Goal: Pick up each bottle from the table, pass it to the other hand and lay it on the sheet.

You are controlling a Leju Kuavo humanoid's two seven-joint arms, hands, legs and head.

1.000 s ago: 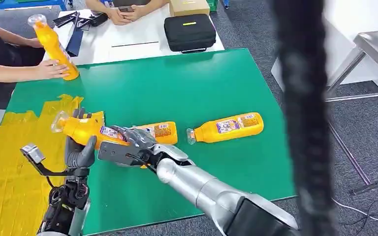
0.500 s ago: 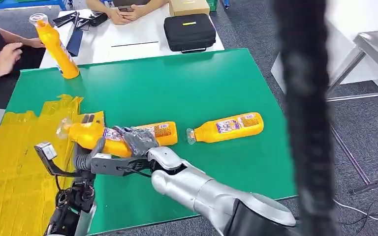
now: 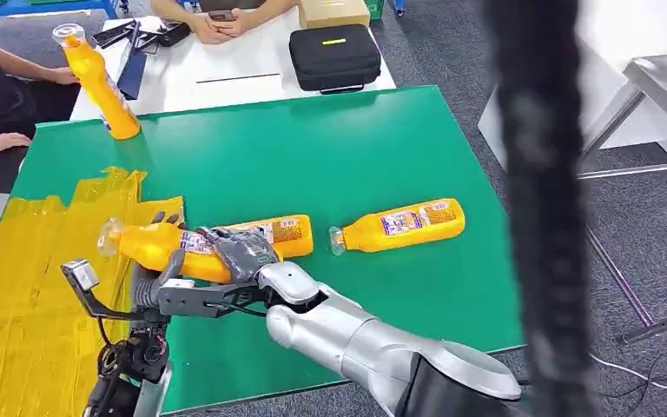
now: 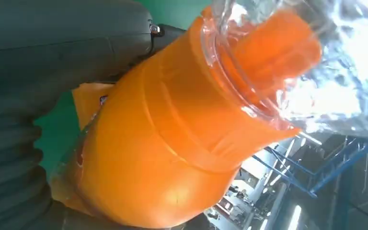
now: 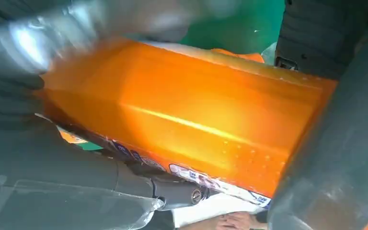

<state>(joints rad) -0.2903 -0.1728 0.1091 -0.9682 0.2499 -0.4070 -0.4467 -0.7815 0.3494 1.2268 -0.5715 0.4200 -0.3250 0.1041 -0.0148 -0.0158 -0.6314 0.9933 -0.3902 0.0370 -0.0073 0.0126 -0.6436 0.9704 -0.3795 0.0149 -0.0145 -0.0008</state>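
Both hands are closing on one orange bottle (image 3: 167, 246), which is lying almost level above the table's (image 3: 330, 148) 8 o'clock area, at the edge of the yellow sheet (image 3: 26, 287). The left hand (image 3: 152, 274) is wrapping the bottle near its neck, clear cap (image 3: 107, 236) pointing toward 9 o'clock. The right hand (image 3: 236, 249) is gripping its label end from the 3 o'clock side. A second bottle (image 3: 282, 233) is lying on the green top just behind the right hand, and a third (image 3: 399, 224) is lying at 3 o'clock of it, cap toward 9. A fourth (image 3: 95, 80) is standing upright at the table's 11 o'clock corner. Each bottle is looking orange along its body. A black case (image 3: 334, 56) is sitting shut on the white table (image 3: 243, 74) at 12 o'clock, contents unseen.
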